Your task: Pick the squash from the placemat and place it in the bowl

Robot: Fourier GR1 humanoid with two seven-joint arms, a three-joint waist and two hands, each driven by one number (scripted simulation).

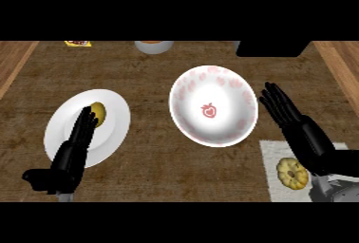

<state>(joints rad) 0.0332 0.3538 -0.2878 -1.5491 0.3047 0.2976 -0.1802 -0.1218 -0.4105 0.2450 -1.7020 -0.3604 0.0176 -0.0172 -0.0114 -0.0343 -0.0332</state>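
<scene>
Squash [291, 172] lying on pale placemat [276, 156], just below and right of the white bowl [214, 105] with the strawberry print. Right hand [291, 118] beside bowl's right rim, fingers straight, grasping nothing, forearm crossing over placemat. Left hand [76, 142] well left of bowl, fingers extended over a white plate [112, 128] carrying a yellow item [99, 113].

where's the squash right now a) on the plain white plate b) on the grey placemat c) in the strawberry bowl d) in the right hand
b: the squash lies on the placemat at lower right, beside the open right hand; the bowl holds nothing.
</scene>
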